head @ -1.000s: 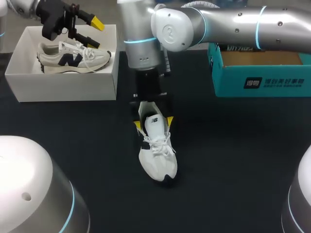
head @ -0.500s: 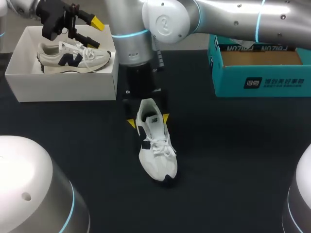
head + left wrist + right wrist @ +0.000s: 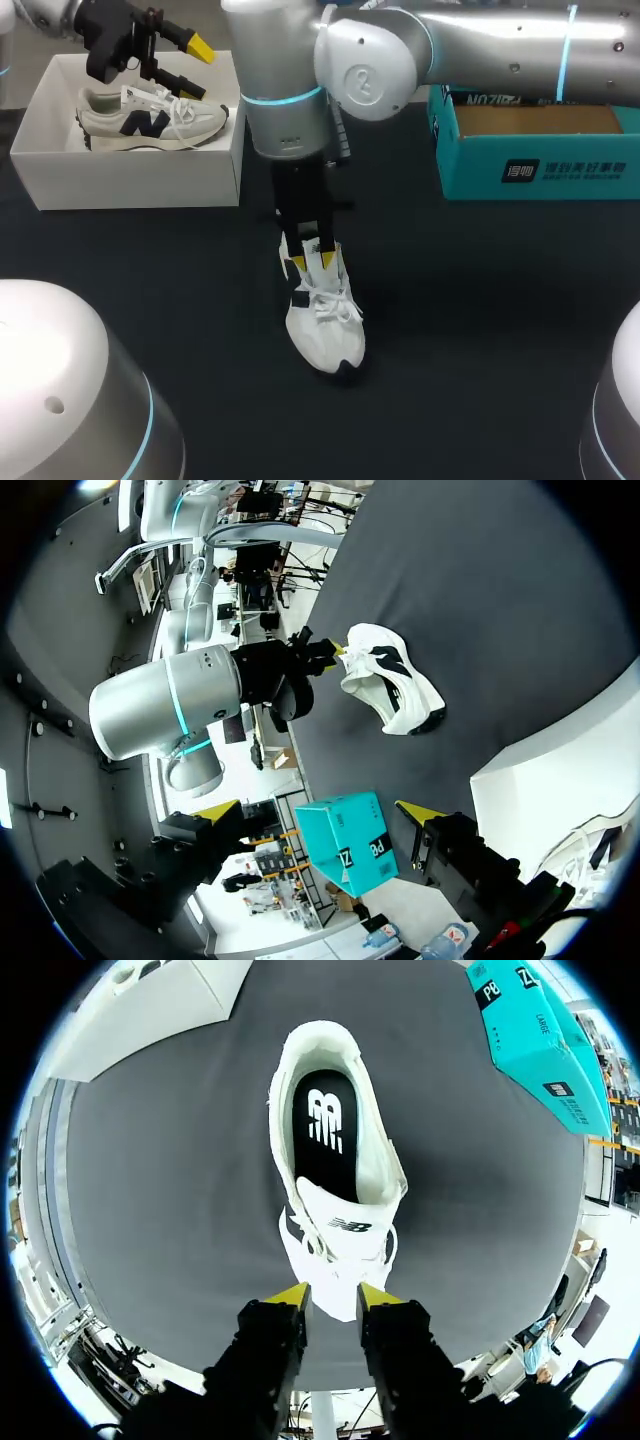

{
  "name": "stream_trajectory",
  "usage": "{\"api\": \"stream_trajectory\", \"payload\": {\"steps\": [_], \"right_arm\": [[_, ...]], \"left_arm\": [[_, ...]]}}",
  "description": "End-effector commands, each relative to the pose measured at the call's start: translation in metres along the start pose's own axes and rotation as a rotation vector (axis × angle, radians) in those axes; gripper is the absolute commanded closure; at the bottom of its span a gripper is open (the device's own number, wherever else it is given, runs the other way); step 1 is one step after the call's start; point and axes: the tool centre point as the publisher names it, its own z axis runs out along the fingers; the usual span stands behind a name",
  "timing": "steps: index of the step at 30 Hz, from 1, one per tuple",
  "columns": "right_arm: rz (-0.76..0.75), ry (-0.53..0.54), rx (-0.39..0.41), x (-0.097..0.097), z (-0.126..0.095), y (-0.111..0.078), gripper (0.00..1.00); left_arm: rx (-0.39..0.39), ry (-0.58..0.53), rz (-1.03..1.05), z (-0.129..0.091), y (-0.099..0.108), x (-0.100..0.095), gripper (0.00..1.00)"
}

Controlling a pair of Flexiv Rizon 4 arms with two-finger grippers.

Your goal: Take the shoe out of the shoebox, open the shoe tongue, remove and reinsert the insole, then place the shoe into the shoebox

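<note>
**Head view:** The white sneaker [image 3: 322,325] stands sole-down on the dark bench [image 3: 480,330]. It is out of the white shoebox [image 3: 125,165] and apart from the box's near right corner, with its heel end the nearer to the box. The right gripper [image 3: 312,260] hangs over that heel-and-tongue end. The left gripper [image 3: 192,65] hovers above the shoebox, over a second sneaker [image 3: 150,120] lying inside it. A teal box [image 3: 540,150] sits well apart from the shoebox, beyond the right arm.

**Left wrist view:** The left gripper [image 3: 320,812] has its jaws released and spread wide, with nothing between them. Past the shoebox wall [image 3: 570,770], the sneaker [image 3: 390,680] lies far ahead.

**Right wrist view:** The black insole [image 3: 322,1125] is seated in the sneaker [image 3: 375,1175]. The tongue [image 3: 340,1228] lies between the insole and the right gripper [image 3: 334,1298]. The right jaws are closing but not yet clenched on anything.

Judging from this, the take-out is done and opening the tongue is the step in hand. The next move calls for pinching the tongue's free edge and drawing it up to open it.
</note>
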Motion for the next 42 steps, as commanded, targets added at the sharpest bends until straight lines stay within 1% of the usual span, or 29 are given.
{"api": "stream_trajectory", "payload": {"steps": [1,5,9,15,21,23,25,30,31,36,39,41,42], "right_arm": [[-0.012,0.019,-0.013,-0.007,0.001,0.004,1.00],[-0.016,0.008,-0.010,-0.010,0.007,0.013,1.00],[-0.016,-0.017,-0.010,-0.013,0.015,0.027,1.00],[-0.042,-0.019,-0.015,-0.013,0.025,0.048,1.00],[-0.048,-0.006,-0.020,-0.013,0.034,0.056,1.00],[-0.049,0.001,-0.046,-0.014,0.031,0.054,1.00],[-0.069,0.006,-0.096,-0.014,0.024,0.052,1.00],[-0.237,0.035,-0.294,-0.016,0.007,0.048,1.00],[-0.265,0.033,-0.320,-0.017,0.003,0.048,1.00],[-0.416,0.036,-0.384,-0.021,-0.009,0.052,1.00],[-0.522,0.029,-0.396,-0.020,-0.017,0.055,1.00],[-0.607,0.047,-0.404,-0.018,-0.021,0.057,1.00],[-0.631,0.037,-0.395,-0.017,-0.023,0.058,1.00]], "left_arm": [[0.003,0.002,0.001,-0.001,0.000,0.000,0.00],[0.003,0.002,0.001,-0.001,0.000,0.000,0.00],[0.003,0.002,0.001,-0.001,0.000,0.000,0.00],[0.003,0.002,0.001,-0.001,0.000,0.000,0.00],[0.003,0.002,0.001,-0.001,0.000,0.000,0.00],[0.003,0.002,0.001,-0.001,0.000,0.000,0.00],[0.003,0.002,0.001,-0.001,0.000,0.000,0.00],[0.003,0.002,0.001,-0.001,0.000,0.000,0.00],[0.003,0.002,0.001,-0.001,0.000,0.000,0.00],[0.003,0.002,0.001,-0.001,0.000,0.000,0.00],[0.003,0.002,0.001,-0.001,0.000,0.000,0.00],[0.003,0.002,0.001,-0.001,0.000,0.000,0.00],[0.003,0.002,0.001,-0.001,0.000,0.000,0.00]]}}
